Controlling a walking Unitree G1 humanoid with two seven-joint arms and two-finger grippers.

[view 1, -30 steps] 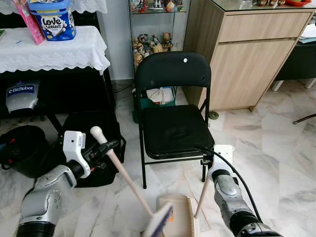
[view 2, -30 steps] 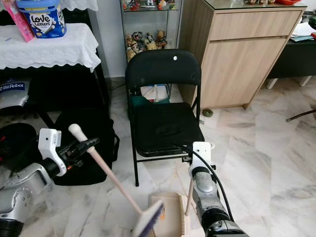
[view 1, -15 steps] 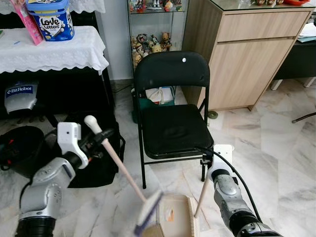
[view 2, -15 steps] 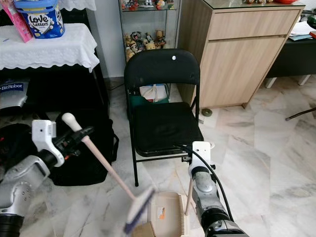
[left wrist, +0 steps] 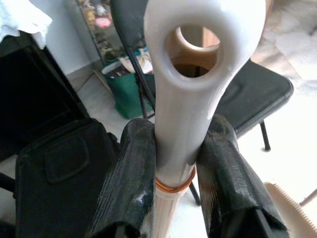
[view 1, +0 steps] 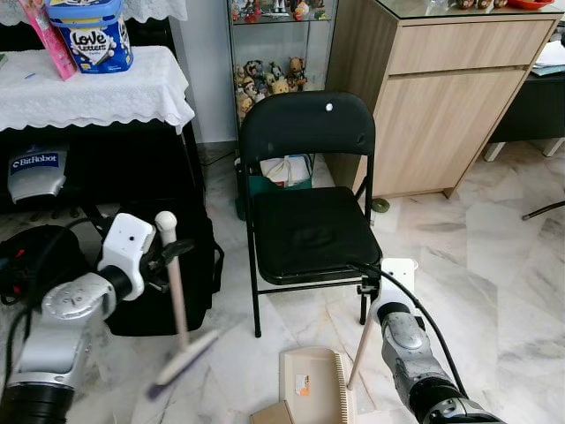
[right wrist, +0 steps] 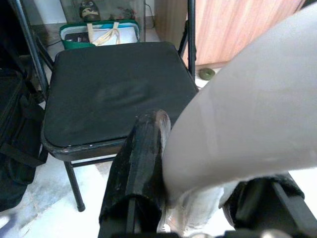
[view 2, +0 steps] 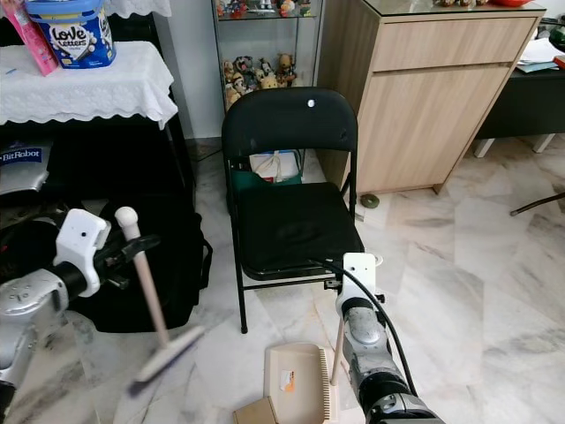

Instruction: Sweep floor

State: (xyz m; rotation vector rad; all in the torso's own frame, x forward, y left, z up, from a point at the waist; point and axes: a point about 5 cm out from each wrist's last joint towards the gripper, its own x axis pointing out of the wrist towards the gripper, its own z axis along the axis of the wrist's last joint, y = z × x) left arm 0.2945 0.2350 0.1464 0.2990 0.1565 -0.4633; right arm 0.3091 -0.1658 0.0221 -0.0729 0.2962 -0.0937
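Note:
My left gripper (view 1: pixel 168 258) is shut on the pale handle of a broom (view 1: pixel 174 300), which stands nearly upright. Its blurred brush head (view 1: pixel 183 365) is low over the marble floor in front of the black bag. In the left wrist view both black fingers (left wrist: pixel 131 181) clamp the handle (left wrist: pixel 190 99) just below its hanging hole. A beige dustpan (view 1: pixel 311 385) lies on the floor in front of the chair, holding a small orange scrap (view 1: pixel 303 384). My right gripper (view 1: pixel 374 302) is shut on the dustpan's upright handle (view 1: pixel 360 349); one finger (right wrist: pixel 141 168) presses against it.
A black folding chair (view 1: pixel 309 221) stands just behind the dustpan. A black bag (view 1: pixel 199 265) sits under a table with a white cloth (view 1: pixel 97 93) on the left. A wooden cabinet (view 1: pixel 441 97) stands at the back right. A brown card scrap (view 1: pixel 269 413) lies by the dustpan.
The left arm has swung the broom to the left. Its brush head left the dustpan's edge and now hangs over the floor by the bag, handle nearly upright. The right arm and dustpan stayed put.

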